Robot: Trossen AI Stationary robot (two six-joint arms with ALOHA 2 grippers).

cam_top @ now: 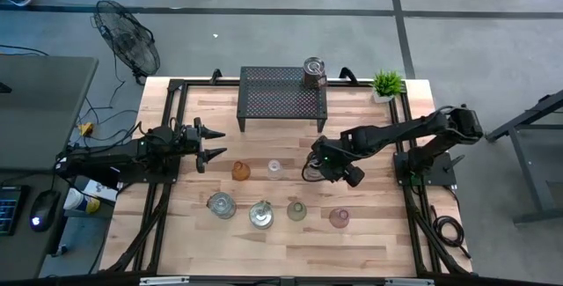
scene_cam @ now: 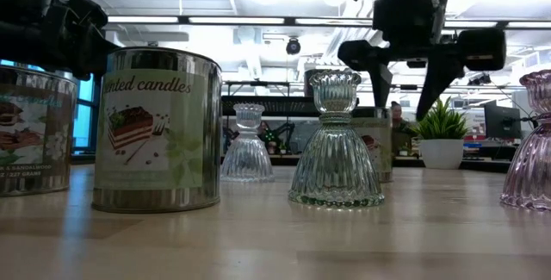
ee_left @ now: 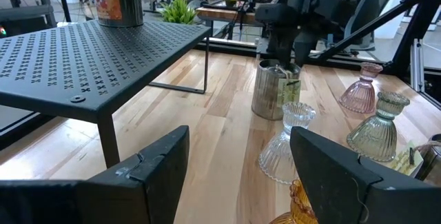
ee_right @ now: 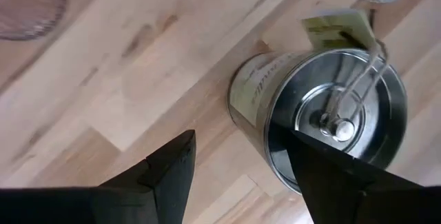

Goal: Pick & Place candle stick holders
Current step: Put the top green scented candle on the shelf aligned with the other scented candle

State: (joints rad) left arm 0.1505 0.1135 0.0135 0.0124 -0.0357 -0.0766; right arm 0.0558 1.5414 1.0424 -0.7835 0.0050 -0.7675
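Several candle stick holders stand on the wooden table. An amber one (cam_top: 240, 171) and a clear glass one (cam_top: 274, 169) stand mid-table. Two silvery tins (cam_top: 221, 204) (cam_top: 260, 214), a pale green holder (cam_top: 296, 209) and a pinkish one (cam_top: 339, 218) form a near row. Another tin (cam_top: 314, 70) stands on the black mesh shelf (cam_top: 283, 92). My right gripper (cam_top: 315, 165) is open, pointing down just above a silvery tin (ee_right: 331, 114); touching does not show. My left gripper (cam_top: 211, 143) is open and empty at the table's left, pointing toward the amber holder (ee_left: 303, 207).
A small potted plant (cam_top: 385, 84) stands at the far right corner. In the low view two tins (scene_cam: 155, 129) (scene_cam: 34, 129) stand close at the left, and the pale green holder (scene_cam: 336, 142) and the pinkish one (scene_cam: 534, 142) stand to their right. Bare wood lies along the near edge.
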